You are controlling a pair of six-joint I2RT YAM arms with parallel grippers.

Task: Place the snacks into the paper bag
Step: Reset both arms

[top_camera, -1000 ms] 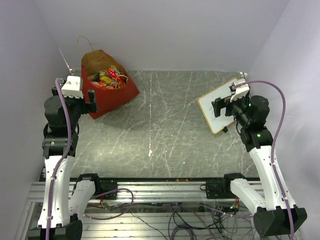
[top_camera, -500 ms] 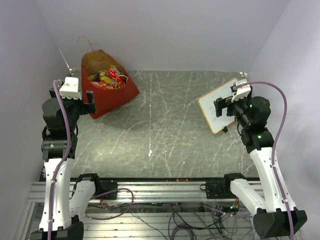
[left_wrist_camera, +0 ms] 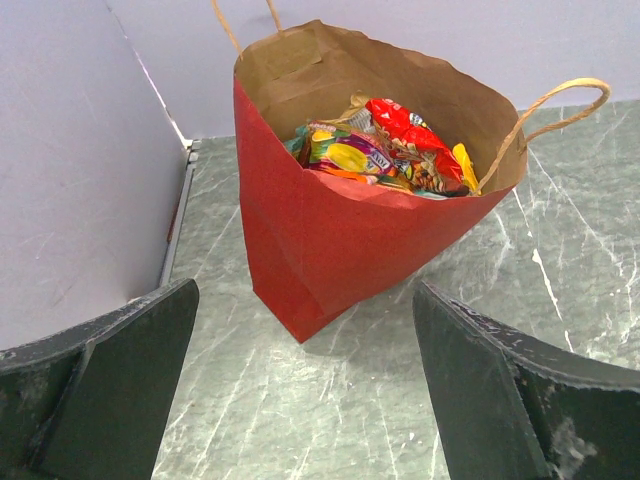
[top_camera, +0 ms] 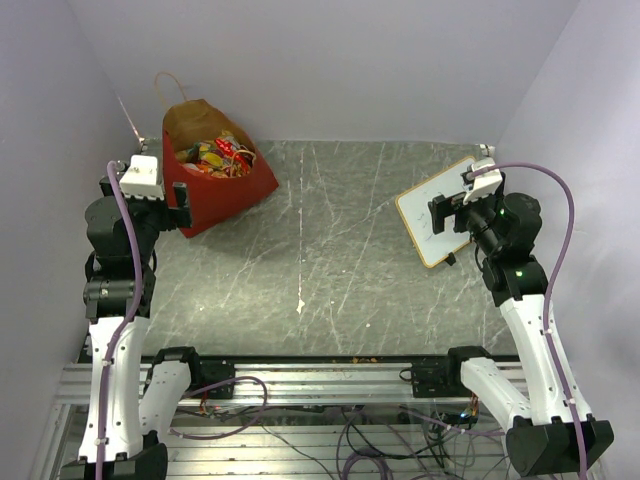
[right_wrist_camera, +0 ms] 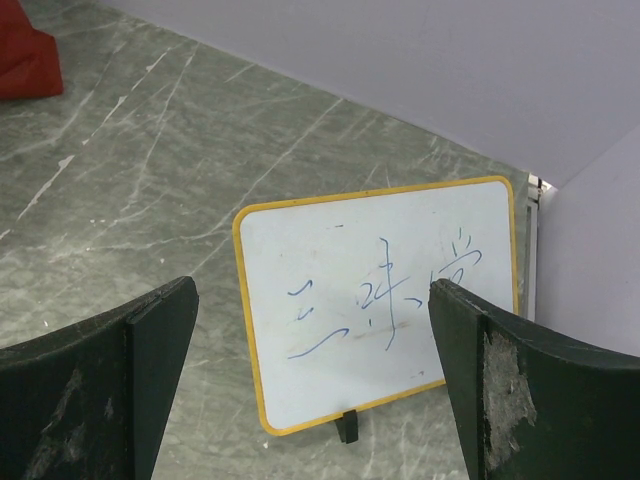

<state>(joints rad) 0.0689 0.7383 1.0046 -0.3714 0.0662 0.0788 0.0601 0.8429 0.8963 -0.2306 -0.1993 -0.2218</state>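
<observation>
The red paper bag (top_camera: 232,193) stands open at the table's back left, brown inside, with thin loop handles. Several snacks (top_camera: 212,155) lie inside it; in the left wrist view red, yellow and multicolour snacks (left_wrist_camera: 385,150) show below the rim of the paper bag (left_wrist_camera: 330,240). My left gripper (top_camera: 148,203) hovers just in front of the bag, apart from it. In its wrist view the left gripper (left_wrist_camera: 305,300) is open and empty. My right gripper (top_camera: 448,215) hangs at the far right above a white board. The right gripper (right_wrist_camera: 312,290) is open and holds nothing.
A white board (right_wrist_camera: 380,300) with an orange-yellow edge and blue writing lies on the table's right side; the board (top_camera: 418,228) sits close to the right wall. Purple walls close in the back and both sides. The marbled grey table (top_camera: 330,250) stretches between the arms.
Both arms shifted slightly outward early in the last second, then held still. The jaws of both grippers stayed open. The bag and board have not moved.
</observation>
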